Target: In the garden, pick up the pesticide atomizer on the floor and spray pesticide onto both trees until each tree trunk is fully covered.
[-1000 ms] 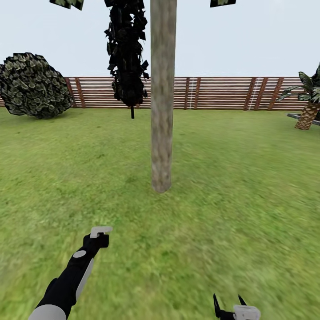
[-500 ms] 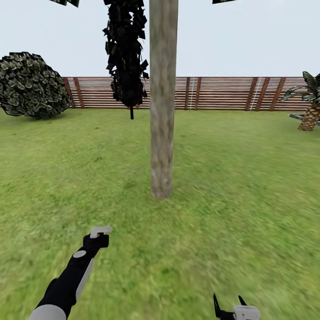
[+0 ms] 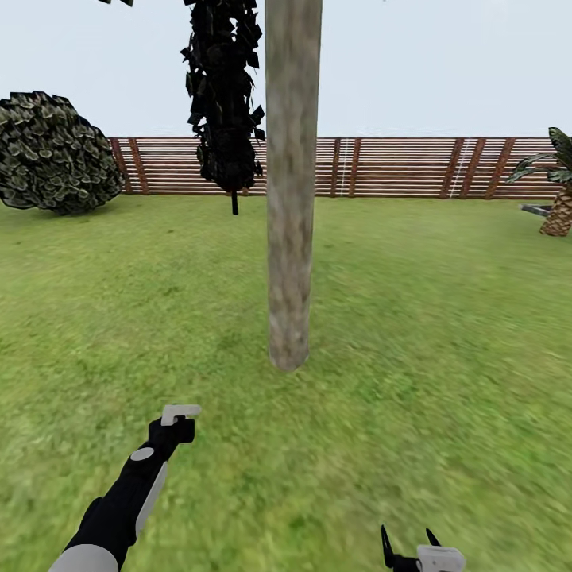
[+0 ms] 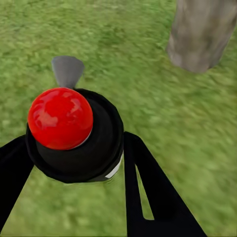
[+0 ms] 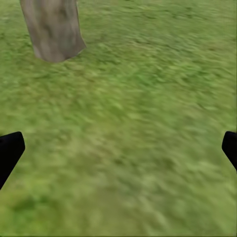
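One lawn (image 3: 445, 381), wide and green, underfoot and running back to one brown slatted fence (image 3: 397, 167). One tree trunk (image 3: 291, 183), thick and mottled grey-brown, standing upright ahead of both end effectors, well apart from each, nearer the left than the right; base seen again in the left wrist view (image 4: 200, 34) and the right wrist view (image 5: 53, 27). One hanging mass of dark foliage (image 3: 224, 95) beyond and just left of the trunk. One round bush (image 3: 56, 155) far off, left of the left end effector, against the fence. One short palm (image 3: 556, 191) far off, right of the right end effector.

Two end effectors. Left end effector (image 3: 176, 425) stretched forward over the grass, closed around the pesticide atomizer (image 4: 74, 131): dark round body with red knob seated between the two black fingers (image 4: 148, 192), grey nozzle pointing on toward the trunk base; in the head view, pale top part (image 3: 180, 412) at the very tip of the arm. Right end effector (image 3: 409, 548) low at the near edge, two dark fingers spread wide, nothing between them but grass.

Compared with half a second ago: trunk larger and lower in the head view, bush slid slightly leftward and palm slightly rightward, the scene spread outward, so camera moved nearer; both arms in the same place in the picture.
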Motion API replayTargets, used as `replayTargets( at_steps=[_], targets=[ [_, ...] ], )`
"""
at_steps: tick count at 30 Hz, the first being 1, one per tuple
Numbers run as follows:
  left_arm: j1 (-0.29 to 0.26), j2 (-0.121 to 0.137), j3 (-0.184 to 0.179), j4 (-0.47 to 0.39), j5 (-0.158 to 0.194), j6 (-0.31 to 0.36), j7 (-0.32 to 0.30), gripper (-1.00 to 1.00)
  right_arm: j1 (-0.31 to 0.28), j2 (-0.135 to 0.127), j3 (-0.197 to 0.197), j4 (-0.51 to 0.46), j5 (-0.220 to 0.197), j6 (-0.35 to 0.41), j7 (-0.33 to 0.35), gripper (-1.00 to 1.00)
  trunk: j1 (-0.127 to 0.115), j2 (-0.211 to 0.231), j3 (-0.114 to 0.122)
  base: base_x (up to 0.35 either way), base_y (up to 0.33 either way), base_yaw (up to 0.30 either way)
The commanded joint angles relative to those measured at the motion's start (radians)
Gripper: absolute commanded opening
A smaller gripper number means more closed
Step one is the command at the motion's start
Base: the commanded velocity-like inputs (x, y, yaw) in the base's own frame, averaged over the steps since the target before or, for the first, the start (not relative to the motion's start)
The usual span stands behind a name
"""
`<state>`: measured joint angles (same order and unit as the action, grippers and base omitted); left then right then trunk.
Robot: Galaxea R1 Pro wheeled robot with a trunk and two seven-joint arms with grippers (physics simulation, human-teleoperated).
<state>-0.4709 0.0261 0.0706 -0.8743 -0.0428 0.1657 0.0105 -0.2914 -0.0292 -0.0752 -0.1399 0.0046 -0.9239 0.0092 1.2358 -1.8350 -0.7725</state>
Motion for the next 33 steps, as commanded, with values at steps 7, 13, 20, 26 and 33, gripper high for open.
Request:
replayTargets(
  at_steps=[7, 13, 20, 26, 33],
  targets=[
    [0.000, 0.000, 0.000, 0.000, 0.000, 0.000, 0.000, -1.00, 0.000, 0.000, 0.000, 0.000, 0.000, 0.000, 0.001, 1.00, 0.000, 0.000, 0.000, 0.339, 0.000, -0.183],
    [0.000, 0.000, 0.000, 0.000, 0.000, 0.000, 0.000, -1.00, 0.000, 0.000, 0.000, 0.000, 0.000, 0.000, 0.001, 1.00, 0.000, 0.000, 0.000, 0.339, 0.000, -0.166],
    [0.000, 0.002, 0.004, -0.003, 0.000, 0.002, -0.001, -1.00, 0.000, 0.004, 0.000, -0.001, -0.001, -0.001, 0.000, 1.00, 0.000, 0.000, 0.000, 0.339, 0.000, -0.015],
    [0.000, 0.002, 0.003, 0.000, 0.000, 0.001, 0.001, -1.00, 0.000, 0.008, 0.000, 0.002, -0.001, 0.001, -0.001, 1.00, 0.000, 0.000, 0.000, 0.333, 0.000, -0.001],
    [0.000, 0.002, 0.002, 0.001, -0.001, -0.002, 0.000, -1.00, -0.001, 0.012, -0.001, -0.005, -0.004, 0.003, 0.002, 1.00, 0.000, 0.000, 0.000, 0.078, 0.000, 0.000]
  ],
)
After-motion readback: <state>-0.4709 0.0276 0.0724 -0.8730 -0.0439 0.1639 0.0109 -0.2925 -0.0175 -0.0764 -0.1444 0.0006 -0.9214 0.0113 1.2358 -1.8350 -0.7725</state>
